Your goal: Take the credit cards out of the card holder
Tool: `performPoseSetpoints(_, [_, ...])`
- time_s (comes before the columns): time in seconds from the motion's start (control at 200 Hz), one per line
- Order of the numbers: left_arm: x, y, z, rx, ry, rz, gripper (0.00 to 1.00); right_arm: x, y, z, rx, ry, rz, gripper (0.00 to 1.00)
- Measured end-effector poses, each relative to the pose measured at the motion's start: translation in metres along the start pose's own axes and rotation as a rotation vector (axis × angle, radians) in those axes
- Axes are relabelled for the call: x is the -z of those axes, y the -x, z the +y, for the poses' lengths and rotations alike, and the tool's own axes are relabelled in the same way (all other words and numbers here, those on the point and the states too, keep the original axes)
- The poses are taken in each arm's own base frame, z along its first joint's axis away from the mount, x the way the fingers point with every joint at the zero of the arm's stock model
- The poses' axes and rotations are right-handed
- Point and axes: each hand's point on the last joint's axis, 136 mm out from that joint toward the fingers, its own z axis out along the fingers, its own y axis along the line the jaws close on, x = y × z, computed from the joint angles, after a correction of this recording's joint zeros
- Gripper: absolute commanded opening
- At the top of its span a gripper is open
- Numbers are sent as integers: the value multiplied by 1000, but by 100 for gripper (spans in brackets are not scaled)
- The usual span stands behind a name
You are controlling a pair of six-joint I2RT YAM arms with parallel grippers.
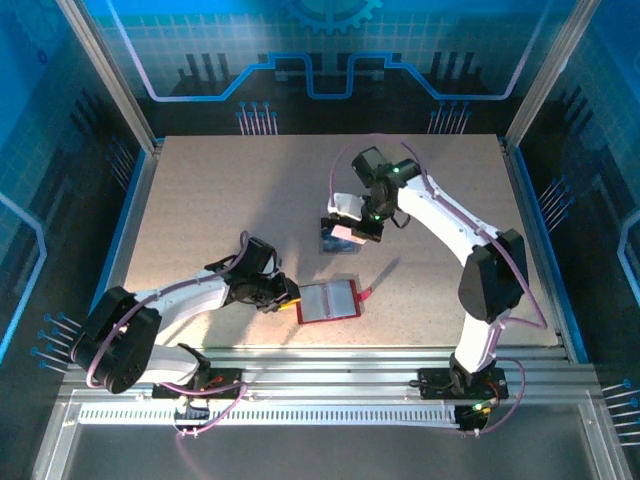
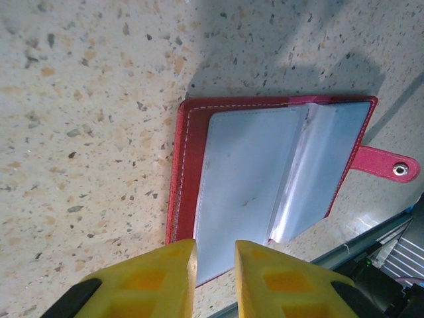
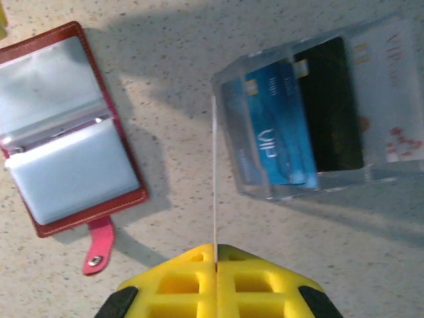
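Credit card (image 3: 214,165), pinched edge-on in the closed right gripper (image 3: 216,248), should come low over the clear tray (image 3: 331,187) before release.

Card holder (image 2: 184,172) corner behind left hand (image 2: 215,245)

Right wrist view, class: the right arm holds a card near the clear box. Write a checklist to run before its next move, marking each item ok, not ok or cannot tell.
1. Right fingers shut on the held card, seen edge-on: ok.
2. Held card over the clear box opening: cannot tell; it lines up with one end wall.
3. Room in the box beside the blue card and black card: cannot tell.
4. Card holder lies open: ok.
5. Left fingers steadying the holder: cannot tell; they stand slightly apart at its edge.
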Motion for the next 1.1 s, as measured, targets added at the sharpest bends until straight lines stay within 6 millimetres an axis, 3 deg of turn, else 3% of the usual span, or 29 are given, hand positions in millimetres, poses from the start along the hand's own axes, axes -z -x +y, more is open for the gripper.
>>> performPoseSetpoints(0.29, [6, -1, 1, 6, -1, -12, 28, -6, 20, -45, 78, -28, 38, 0])
performPoseSetpoints(0.545, [18, -2, -1, -1, -15, -50, 29, -20, 33, -70, 113, -31, 55, 0])
performPoseSetpoints(0.89, [23, -7, 11, 44, 1, -72, 30, -40, 36, -94, 135, -46, 71, 2])
performPoseSetpoints(1.096, [28, -7, 11, 47, 1, -91, 30, -58, 30, -93, 134, -9, 95, 3])
